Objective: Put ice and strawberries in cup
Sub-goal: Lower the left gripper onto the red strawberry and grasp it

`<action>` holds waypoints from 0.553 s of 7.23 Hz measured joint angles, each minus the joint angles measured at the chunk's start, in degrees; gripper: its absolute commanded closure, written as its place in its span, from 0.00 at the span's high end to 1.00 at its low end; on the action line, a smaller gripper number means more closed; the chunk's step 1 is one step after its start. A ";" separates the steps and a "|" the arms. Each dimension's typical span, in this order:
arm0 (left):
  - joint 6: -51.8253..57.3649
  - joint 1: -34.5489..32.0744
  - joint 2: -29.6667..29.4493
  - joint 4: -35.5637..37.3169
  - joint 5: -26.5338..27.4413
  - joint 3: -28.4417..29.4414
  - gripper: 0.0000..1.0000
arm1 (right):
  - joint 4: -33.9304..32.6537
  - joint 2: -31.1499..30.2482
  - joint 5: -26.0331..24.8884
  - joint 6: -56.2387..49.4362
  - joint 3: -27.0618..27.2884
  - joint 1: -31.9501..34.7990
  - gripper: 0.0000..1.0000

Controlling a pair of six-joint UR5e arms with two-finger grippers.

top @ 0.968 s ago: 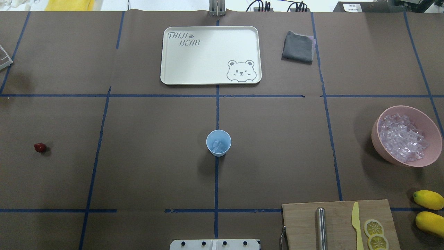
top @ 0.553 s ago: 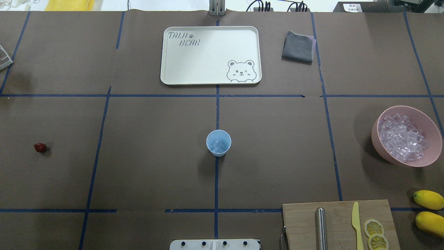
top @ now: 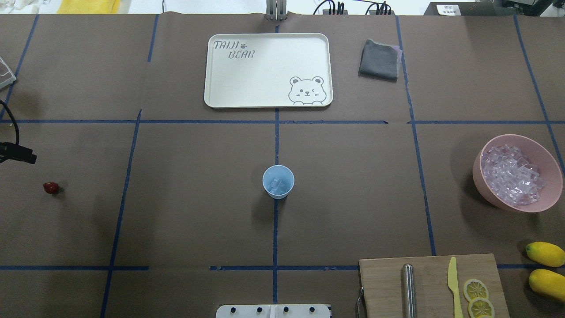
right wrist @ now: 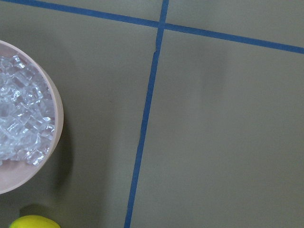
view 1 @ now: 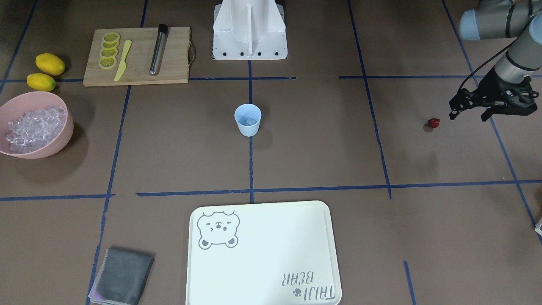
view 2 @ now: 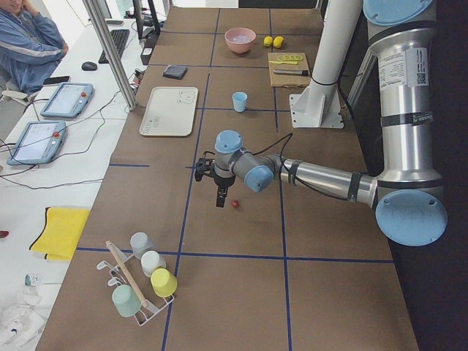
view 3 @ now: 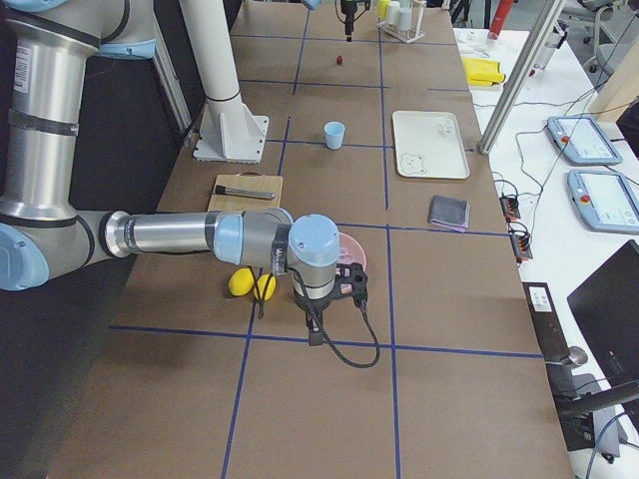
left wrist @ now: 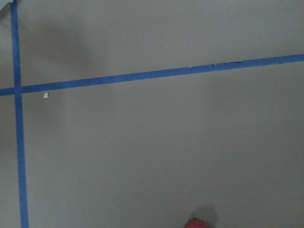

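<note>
The near right arm point(view 3: 180, 235) is hanging low, its gripper point(view 3: 339, 289) hovering by the pink bowl point(view 3: 355, 254) and two lemons point(view 3: 240, 282). Beyond, the pale blue cup point(view 3: 334, 134) is standing between cutting board point(view 3: 245, 188) and tray point(view 3: 429, 144).

Even overhead light, no glare; soft shadows beside cup point(top: 278, 182), pink bowl point(top: 477, 170); wrist views dimmer, slightly soft.
</note>
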 measured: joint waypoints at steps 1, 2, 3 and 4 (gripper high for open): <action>-1.87 2.34 0.09 -2.49 0.67 1.44 1.00 | 0.00 0.00 0.03 0.10 0.00 0.01 1.00; -2.97 4.26 0.11 -3.67 0.94 2.42 1.00 | 0.00 0.00 0.07 0.17 0.00 0.01 1.00; -3.77 5.82 0.11 -4.82 1.04 3.60 1.00 | 0.00 0.00 0.08 0.20 0.03 0.02 1.00; -4.33 6.95 0.11 -6.81 1.05 5.11 1.00 | 0.00 -0.02 0.06 0.21 0.08 0.03 1.00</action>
